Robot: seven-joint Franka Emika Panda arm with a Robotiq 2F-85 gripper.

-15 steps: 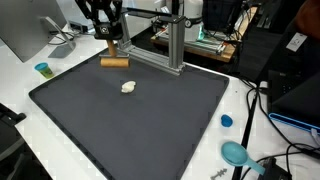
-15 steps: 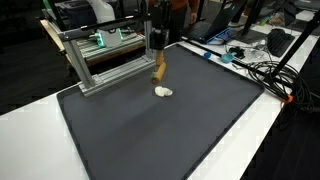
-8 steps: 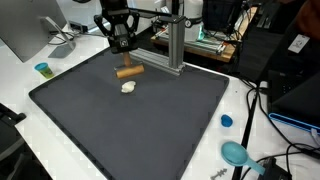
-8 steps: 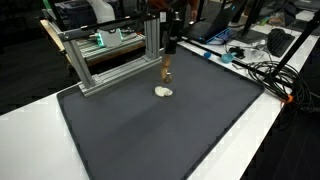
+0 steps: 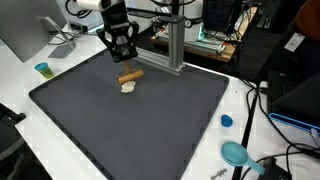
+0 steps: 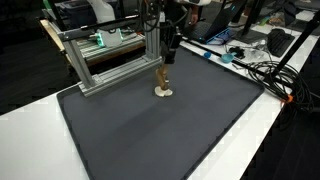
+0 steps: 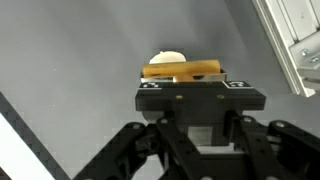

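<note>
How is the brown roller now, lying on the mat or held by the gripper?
Held: the gripper grips the brown roller by its handle, with the roller level below the fingertips, above the white lump; whether they touch, cannot tell.

place: lab | signs: aluminium frame (image 5: 172, 40), monitor (image 5: 22, 30), cables (image 6: 265, 70), black mat (image 5: 130, 120) on white bench (image 5: 15, 95)
</note>
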